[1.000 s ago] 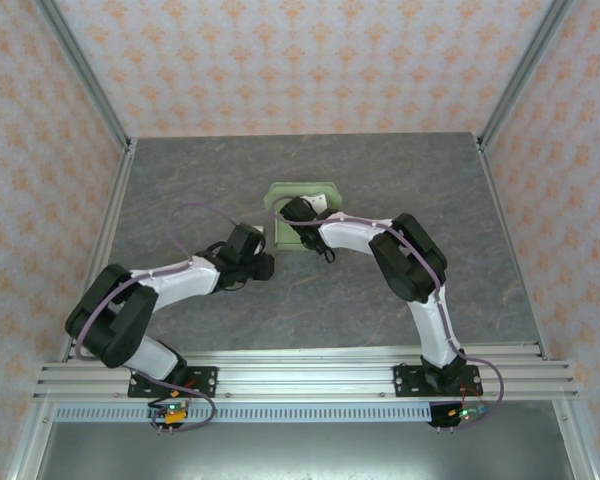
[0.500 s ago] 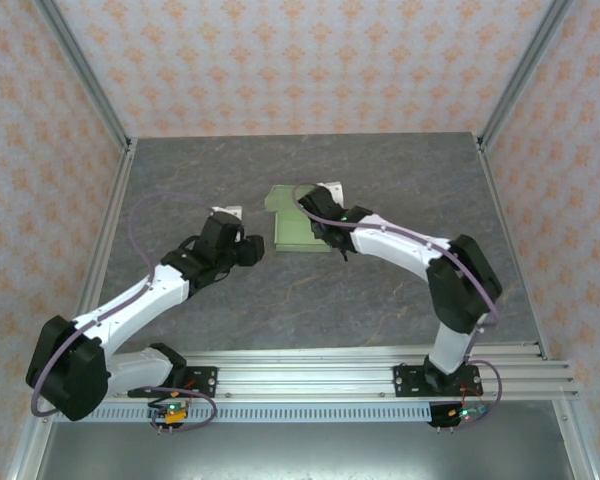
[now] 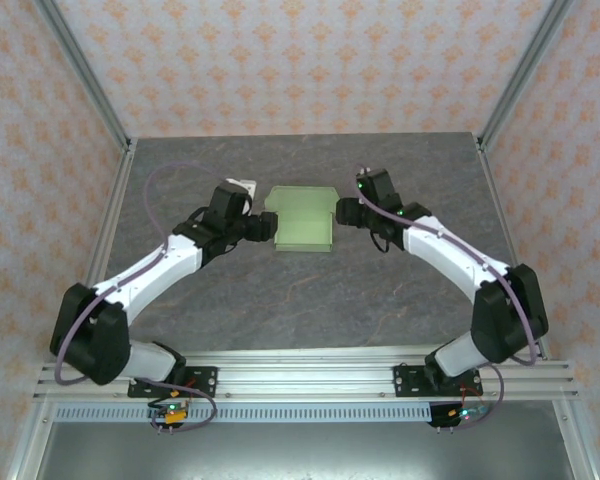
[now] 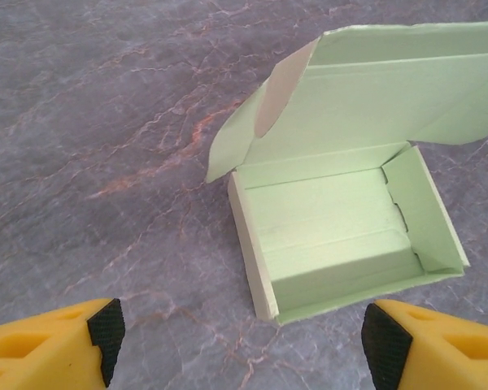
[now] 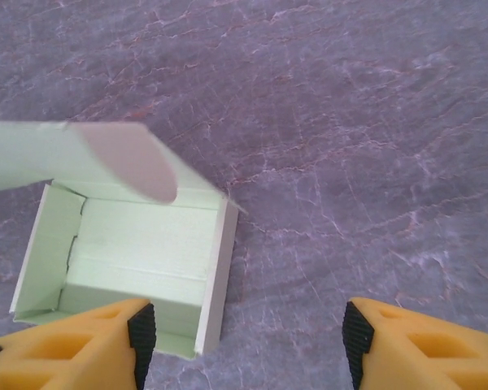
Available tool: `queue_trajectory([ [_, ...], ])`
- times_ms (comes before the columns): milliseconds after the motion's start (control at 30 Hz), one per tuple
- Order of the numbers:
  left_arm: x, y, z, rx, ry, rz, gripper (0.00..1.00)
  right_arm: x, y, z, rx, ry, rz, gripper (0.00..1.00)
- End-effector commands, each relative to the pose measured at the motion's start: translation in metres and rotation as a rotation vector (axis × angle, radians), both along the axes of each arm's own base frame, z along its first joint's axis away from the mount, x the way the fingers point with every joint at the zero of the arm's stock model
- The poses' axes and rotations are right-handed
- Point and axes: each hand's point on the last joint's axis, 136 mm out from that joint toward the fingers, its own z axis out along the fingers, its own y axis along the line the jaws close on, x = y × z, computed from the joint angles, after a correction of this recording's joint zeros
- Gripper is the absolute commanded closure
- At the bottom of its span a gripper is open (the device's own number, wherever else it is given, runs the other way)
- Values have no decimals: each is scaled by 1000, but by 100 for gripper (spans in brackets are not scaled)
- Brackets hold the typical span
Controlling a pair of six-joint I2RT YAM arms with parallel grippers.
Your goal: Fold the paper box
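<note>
The paper box (image 3: 302,222) sits open on the counter (image 3: 280,290), its lid seemingly raised. Left tool (image 4: 242,337) and right tool (image 5: 248,335) flank it, both spread wide, holding nothing.

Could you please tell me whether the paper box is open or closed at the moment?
Open. The paper box has its lid flap standing up, and both wrist views look into its empty inside.

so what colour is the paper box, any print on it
Pale yellow-green, plain with no print. The paper box shows best in the left wrist view.
</note>
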Motion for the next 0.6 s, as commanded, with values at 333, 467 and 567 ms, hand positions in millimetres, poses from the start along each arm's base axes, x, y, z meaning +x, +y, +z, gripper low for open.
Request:
queue_trajectory([
  [333, 56, -2, 16, 81, -85, -37, 19, 47, 37, -19, 63, 76, 212, 40],
  [467, 67, -4, 12, 62, -60, -53, 25, 50, 41, -21, 52, 94, 237, 49],
  [567, 71, -14, 13, 21, -45, -76, 36, 48, 49, -23, 93, 127, 258, 60],
])
